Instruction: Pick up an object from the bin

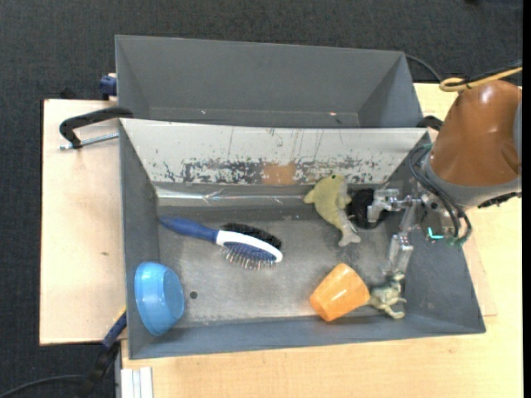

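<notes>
Our gripper hangs at the small olive toy in the bin's 5 o'clock corner; we cannot tell whether it is open or closed. We should descend straight, clear of the orange cup at the toy's 9 o'clock.

A blue bowl lies tipped on its side in the left front corner of the bin, with its opening turned toward the middle. Near it, farther back, a brush with a blue handle and dark bristles lies slantwise on the floor, handle to the left and head toward the centre. An orange cup lies on its side near the front wall, right of the middle, well apart from a yellow-green soft toy by the back wall.
</notes>
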`<state>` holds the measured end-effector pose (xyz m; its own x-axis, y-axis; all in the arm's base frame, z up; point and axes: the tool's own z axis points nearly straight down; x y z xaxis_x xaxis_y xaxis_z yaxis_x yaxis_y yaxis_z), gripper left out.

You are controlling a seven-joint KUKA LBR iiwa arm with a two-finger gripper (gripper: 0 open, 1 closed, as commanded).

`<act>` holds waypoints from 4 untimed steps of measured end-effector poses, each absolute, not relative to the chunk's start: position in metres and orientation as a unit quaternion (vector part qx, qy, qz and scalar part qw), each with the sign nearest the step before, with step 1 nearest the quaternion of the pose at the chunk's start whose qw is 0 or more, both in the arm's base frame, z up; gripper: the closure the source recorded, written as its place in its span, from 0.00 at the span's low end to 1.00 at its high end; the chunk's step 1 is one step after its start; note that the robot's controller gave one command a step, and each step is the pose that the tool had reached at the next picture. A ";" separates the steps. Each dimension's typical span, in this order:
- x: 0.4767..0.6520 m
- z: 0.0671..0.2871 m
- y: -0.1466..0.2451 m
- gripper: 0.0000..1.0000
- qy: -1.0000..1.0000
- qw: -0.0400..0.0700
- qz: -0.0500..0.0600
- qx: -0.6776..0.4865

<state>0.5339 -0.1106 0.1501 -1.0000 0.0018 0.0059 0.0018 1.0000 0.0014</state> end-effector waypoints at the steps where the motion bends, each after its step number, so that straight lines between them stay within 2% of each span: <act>1: 0.570 0.081 -0.069 0.00 -0.977 0.000 -0.002 0.213; 2: 0.498 0.080 -0.056 0.00 -0.944 0.001 -0.001 0.330; 3: 0.495 0.081 -0.005 0.00 -0.982 0.000 -0.001 0.191; 4: 0.495 0.071 0.032 0.00 -0.973 0.001 0.000 0.233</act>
<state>0.4946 0.0316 0.0709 -0.8918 -0.4525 0.0011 -0.4525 0.8918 0.0006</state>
